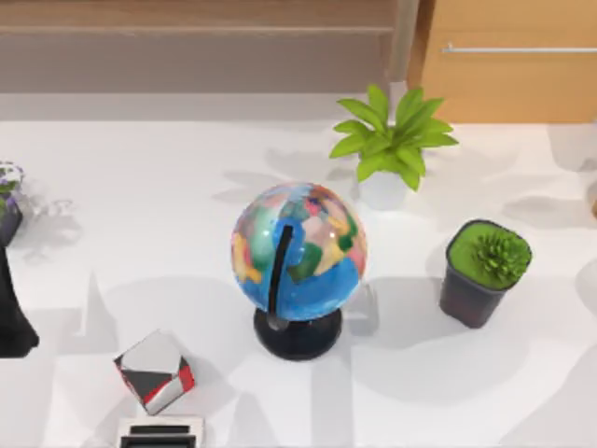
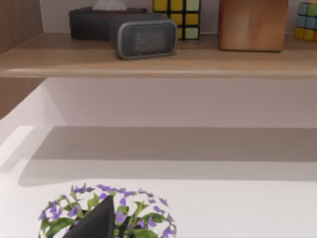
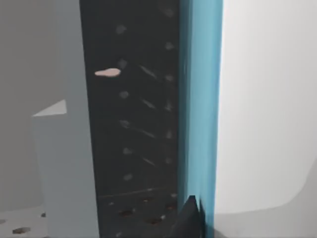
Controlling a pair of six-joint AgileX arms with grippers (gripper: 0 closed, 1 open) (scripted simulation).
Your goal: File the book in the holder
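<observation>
The book (image 3: 200, 99) appears very close in the right wrist view as a narrow upright teal-blue edge with a white face beside it. Against that edge stands a dark perforated panel (image 3: 133, 124) with a pale grey wall (image 3: 69, 163). This looks like the holder, though I cannot be sure. A dark tip of my right gripper (image 3: 190, 215) touches the foot of the teal edge. My left arm (image 1: 11, 317) is parked at the table's left edge, and its gripper (image 2: 99, 220) hangs over a purple-flowered plant (image 2: 106, 210).
A globe (image 1: 298, 252) on a black base stands mid-table. A leafy plant (image 1: 392, 140) and a dark-potted plant (image 1: 485, 271) are to its right. A grey-white-red cube (image 1: 154, 371) and a white-and-black object (image 1: 160, 432) lie front left. A shelf (image 2: 158, 59) carries a speaker and cubes.
</observation>
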